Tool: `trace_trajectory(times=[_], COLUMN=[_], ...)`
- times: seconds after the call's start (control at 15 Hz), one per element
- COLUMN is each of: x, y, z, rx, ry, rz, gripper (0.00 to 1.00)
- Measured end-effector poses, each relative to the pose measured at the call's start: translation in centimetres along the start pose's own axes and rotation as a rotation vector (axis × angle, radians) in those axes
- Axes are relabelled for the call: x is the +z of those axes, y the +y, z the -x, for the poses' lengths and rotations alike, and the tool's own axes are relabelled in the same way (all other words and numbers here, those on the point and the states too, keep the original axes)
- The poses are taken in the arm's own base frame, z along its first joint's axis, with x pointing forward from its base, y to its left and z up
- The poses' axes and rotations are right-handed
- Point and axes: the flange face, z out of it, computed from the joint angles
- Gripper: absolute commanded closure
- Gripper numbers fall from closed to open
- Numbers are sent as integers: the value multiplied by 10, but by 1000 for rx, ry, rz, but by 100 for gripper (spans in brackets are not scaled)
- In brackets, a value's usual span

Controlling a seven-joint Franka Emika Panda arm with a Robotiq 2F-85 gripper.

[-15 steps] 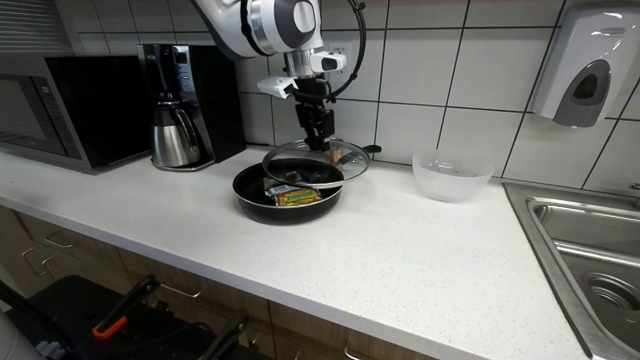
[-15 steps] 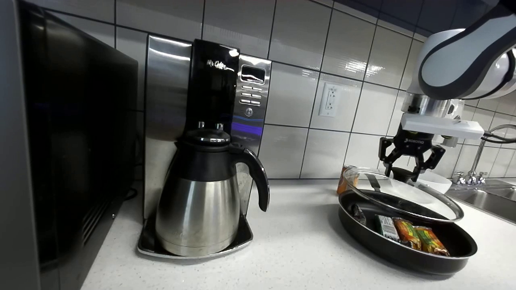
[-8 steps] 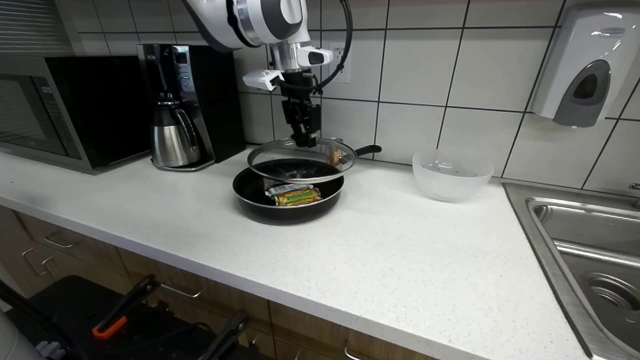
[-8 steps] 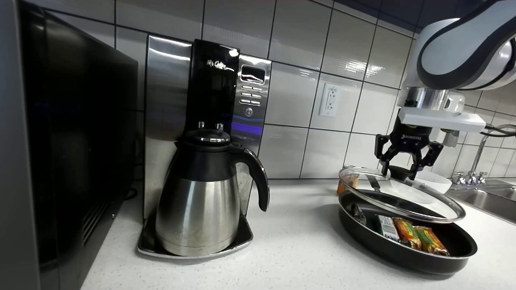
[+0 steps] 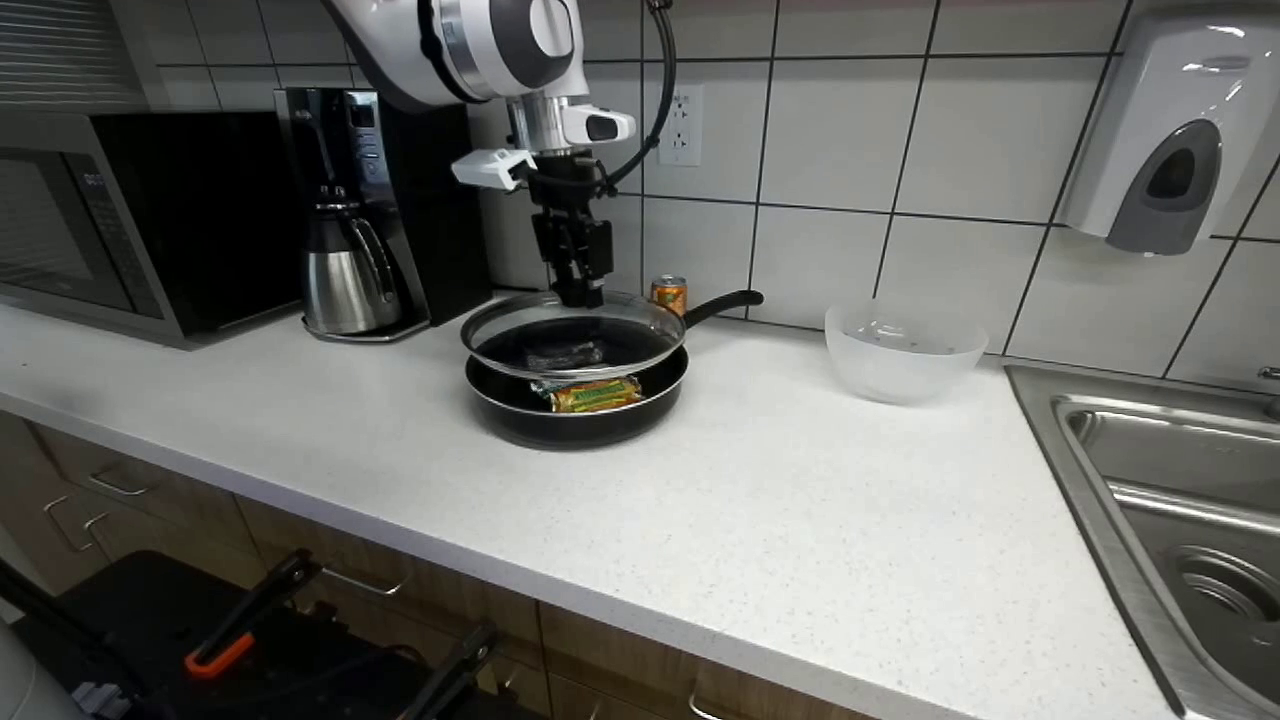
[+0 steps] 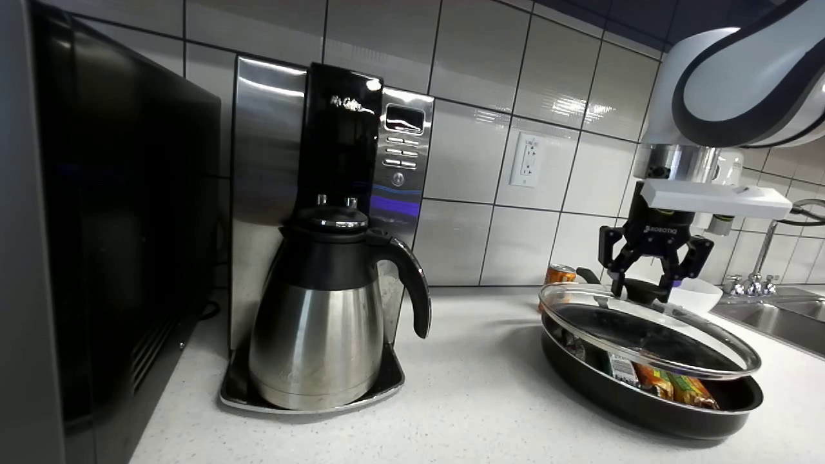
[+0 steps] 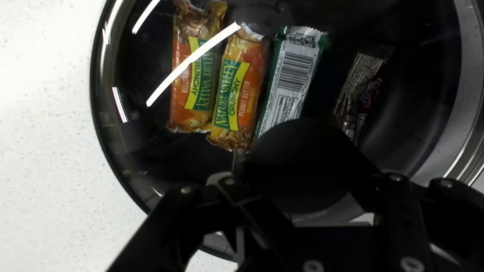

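Across comes the lid (image 5: 573, 340), and we've nearly covered the pan (image 5: 570, 430), near side gaping, fingers (image 6: 617, 282) clasping the knob (image 7: 298, 166).

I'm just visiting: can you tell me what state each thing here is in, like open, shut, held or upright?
End effector: closed on the lid knob
Glass lid: held over the frying pan, not fully seated
Frying pan: upright, gap showing beneath the lid
Snack bars: wrapped, lying in the pan
Can: upright; opened or not, unclear
Coffee carafe: upright in the coffee maker
Bowl: upright
Microwave: shut
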Motion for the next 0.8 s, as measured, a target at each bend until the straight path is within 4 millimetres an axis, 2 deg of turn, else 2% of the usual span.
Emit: trace_trajectory(times=[0.4, 0.8], x=[15, 22], y=[4, 14], z=[12, 14], rx=[-12, -16], ry=[-30, -38], rz=[22, 44], gripper=[61, 61])
